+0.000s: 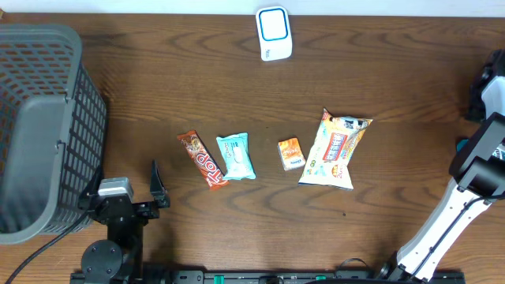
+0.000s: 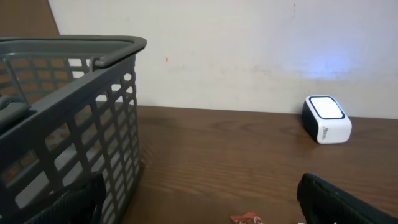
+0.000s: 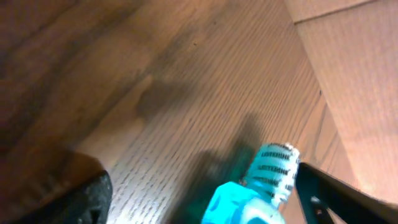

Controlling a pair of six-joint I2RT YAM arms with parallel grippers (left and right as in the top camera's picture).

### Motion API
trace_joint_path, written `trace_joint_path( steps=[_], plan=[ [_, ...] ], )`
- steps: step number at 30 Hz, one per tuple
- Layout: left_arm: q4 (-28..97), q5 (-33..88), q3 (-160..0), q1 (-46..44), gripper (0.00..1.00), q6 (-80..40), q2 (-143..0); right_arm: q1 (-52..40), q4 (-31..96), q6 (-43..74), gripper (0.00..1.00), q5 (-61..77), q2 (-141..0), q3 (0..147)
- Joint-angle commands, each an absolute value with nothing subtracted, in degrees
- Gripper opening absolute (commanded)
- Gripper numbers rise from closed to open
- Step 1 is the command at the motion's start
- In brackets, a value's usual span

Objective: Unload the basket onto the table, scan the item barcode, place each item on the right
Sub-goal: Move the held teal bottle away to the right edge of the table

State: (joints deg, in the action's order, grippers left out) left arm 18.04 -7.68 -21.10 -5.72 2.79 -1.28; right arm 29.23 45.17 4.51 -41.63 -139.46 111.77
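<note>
Grey mesh basket (image 1: 47, 118) stands tallest, filling the left end of the dark wood-grain desk (image 1: 394, 71). Left gripper (image 1: 156, 188) is held high beside the basket, jaws wide apart, nothing between them. Right gripper (image 3: 199, 180) is at the far right edge, jaws apart too, fingers (image 3: 81, 202) at opposite sides of its wrist view.

Snacks lie in a row mid-desk:
- White-and-yellow crisp bag (image 1: 335, 150), red lettering, unreadable.
- Orange-brown bar (image 1: 203, 159), marked "TOP".
- Teal packet (image 1: 236, 156) just beside the bar, print too small.

White scanner (image 1: 274, 33), blue-rimmed face, at the back edge, well apart from the row. Small orange box (image 1: 291, 154) between packet and bag. Teal item (image 3: 249, 196) with a black-and-white striped band lies between the right jaws, close to one finger; contact cannot be told.
</note>
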Motion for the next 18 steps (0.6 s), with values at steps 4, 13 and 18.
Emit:
trace_joint_path(
  steps=[4,13,18],
  plan=[
    [18.0,-8.0,-21.1,-5.4,0.98,2.5,-1.3,24.7,45.3,5.7,0.99,-33.8,-133.1,113.5],
    [18.0,-8.0,-21.1,-5.4,0.98,2.5,-1.3,15.1,45.3,6.1,0.99,-13.8,-116.8,114.0],
    [18.0,-8.0,-21.1,-5.4,0.98,2.5,-1.3,9.0,49.8,15.0,0.99,-5.0,-108.0,114.0]
  ],
)
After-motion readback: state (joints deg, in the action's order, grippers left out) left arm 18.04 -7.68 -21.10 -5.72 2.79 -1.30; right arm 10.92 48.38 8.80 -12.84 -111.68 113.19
